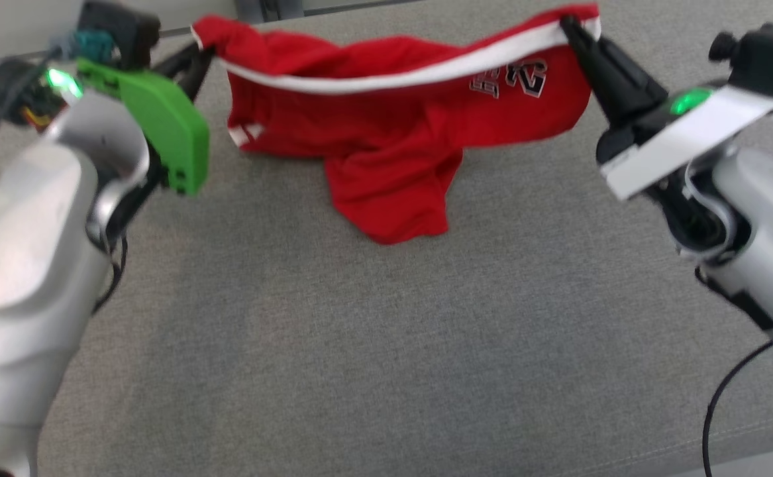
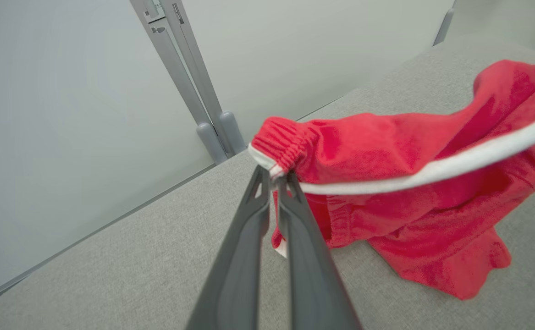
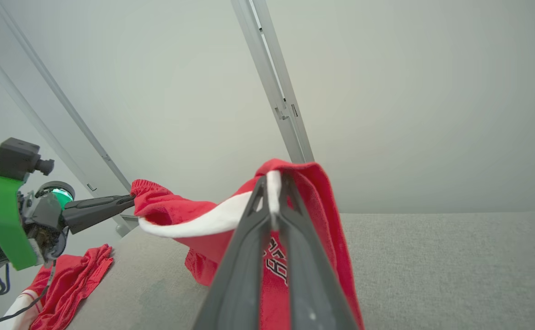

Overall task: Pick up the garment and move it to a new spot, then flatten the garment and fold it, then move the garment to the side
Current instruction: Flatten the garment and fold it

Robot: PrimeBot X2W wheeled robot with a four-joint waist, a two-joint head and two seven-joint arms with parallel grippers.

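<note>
Head view: the red garment (image 1: 393,152), a soft knit with a white stripe, hangs stretched between the left gripper (image 1: 195,56) and the right gripper (image 1: 568,26). Its crumpled lower folds rest on the far part of the grey woven table (image 1: 360,344).

Left wrist view: slim dark fingers (image 2: 249,238) clamp the gathered elastic waistband (image 2: 278,144).

Right wrist view: closed fingers (image 3: 244,256) pinch the white stripe above the printed lettering (image 3: 278,266).

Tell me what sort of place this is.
Probably a robot test room or lab, not a home: a grey fabric-covered table, plain pale wall panels with metal posts, and a red garment held up between the left tool and right tool.
</note>
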